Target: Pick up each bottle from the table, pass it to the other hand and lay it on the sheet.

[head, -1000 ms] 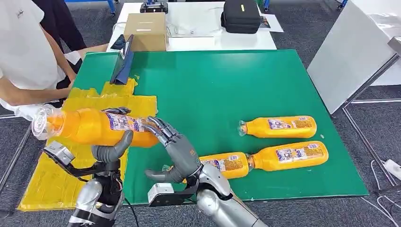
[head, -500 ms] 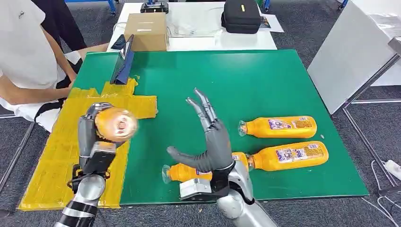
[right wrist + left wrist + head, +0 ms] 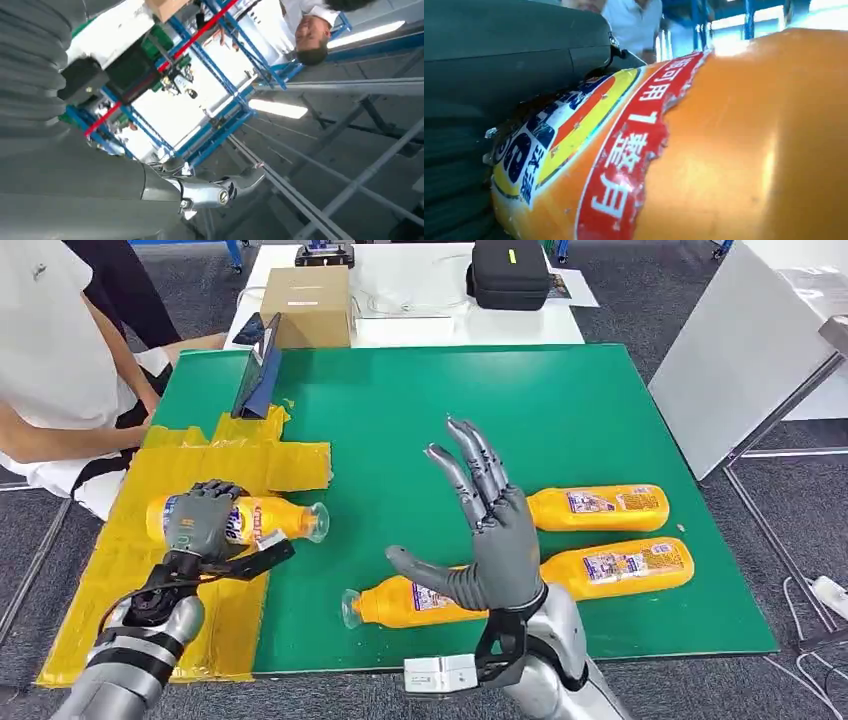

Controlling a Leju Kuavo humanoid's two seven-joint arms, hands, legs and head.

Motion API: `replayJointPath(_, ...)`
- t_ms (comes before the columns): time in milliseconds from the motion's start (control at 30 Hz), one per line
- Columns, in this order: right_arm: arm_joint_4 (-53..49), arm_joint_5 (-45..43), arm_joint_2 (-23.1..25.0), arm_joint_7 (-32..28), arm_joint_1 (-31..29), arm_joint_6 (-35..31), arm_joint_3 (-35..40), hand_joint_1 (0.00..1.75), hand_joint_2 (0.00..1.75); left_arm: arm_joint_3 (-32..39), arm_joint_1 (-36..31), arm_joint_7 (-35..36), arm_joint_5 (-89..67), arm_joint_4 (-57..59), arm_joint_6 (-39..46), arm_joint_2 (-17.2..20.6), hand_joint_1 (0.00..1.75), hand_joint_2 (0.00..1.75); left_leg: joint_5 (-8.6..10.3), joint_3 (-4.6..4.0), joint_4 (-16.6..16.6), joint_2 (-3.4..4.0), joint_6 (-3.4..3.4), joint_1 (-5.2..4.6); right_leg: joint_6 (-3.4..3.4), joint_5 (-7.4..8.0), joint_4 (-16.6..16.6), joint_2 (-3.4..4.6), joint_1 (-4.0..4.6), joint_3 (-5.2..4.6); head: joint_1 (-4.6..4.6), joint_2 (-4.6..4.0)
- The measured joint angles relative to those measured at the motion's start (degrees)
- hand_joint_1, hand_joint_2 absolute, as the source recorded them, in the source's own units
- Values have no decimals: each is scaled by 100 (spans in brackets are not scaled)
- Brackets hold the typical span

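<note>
Your left robot hand (image 3: 196, 522) grips a bottle (image 3: 262, 518) around its label, fingers wrapped over the top; the bottle lies sideways at the edge of the yellow sheet (image 3: 130, 570), its neck reaching out above the green table (image 3: 420, 410). Your right robot hand (image 3: 490, 540) is raised, fingers spread, holding nothing. Three more bottles (image 3: 600, 506) lie on the table near it. A person (image 3: 50, 350) sits beside the sheet.
</note>
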Motion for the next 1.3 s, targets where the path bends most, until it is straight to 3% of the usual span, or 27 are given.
replayJointPath(200, -160, 169, -175, 97, 106, -96, -59, 0, 175, -9, -615, 224, 107, 1260, -301, 86, 175, 175, 3, 2, 0, -8, -1, 0, 0, 1, 0, -3, 3, 6, -2, 0)
replayJointPath(333, -147, 523, -287, 429, 122, 334, -57, 0, 175, 6, -866, 157, 245, 1797, -325, 70, 175, 175, 1, 17, -2, -18, -3, 0, 0, -1, 0, -8, 3, 25, -2, 0)
replayJointPath(367, -132, 562, -317, 481, 124, 386, -55, 0, 175, 11, -901, 135, 256, 1871, -325, 60, 145, 175, 1, 19, -2, -18, -3, 0, 0, -2, 0, -8, 3, 28, -2, 0)
replayJointPath(400, -116, 611, -337, 516, 122, 450, -55, 0, 175, 11, -931, 119, 271, 1928, -334, 49, 10, 175, 1, 21, -2, -19, -3, 0, -1, -3, 0, -9, 4, 31, 0, 0)
replayJointPath(433, -103, 668, -355, 591, 114, 564, -52, 0, 175, 13, -947, 98, 321, 1970, -349, 42, 0, 175, 1, 25, -3, -21, -3, 0, -1, -3, 0, -9, 4, 36, -2, 0)
replayJointPath(667, 264, 1056, -553, 1026, -24, 1532, 98, 0, 175, 81, -959, -40, 638, 2048, -511, -30, 0, 175, 5, 51, -4, -25, -5, 0, -1, -3, 0, -9, 4, 64, -2, 0)
replayJointPath(1000, 789, 1163, -892, 1259, -232, 2061, 319, 0, 175, 293, -751, -689, 1344, 1932, -384, -146, 0, 175, 7, 49, -3, -51, -1, -1, 0, -3, 0, -24, -1, 69, -2, 0)
replayJointPath(1300, 1167, 1327, -1119, 1491, -239, 2336, 398, 0, 175, 339, 434, -1437, 2315, -80, -340, -376, 0, 175, 5, 17, -1, -46, 0, -3, 1, -2, -1, -21, -1, 33, 0, 0)
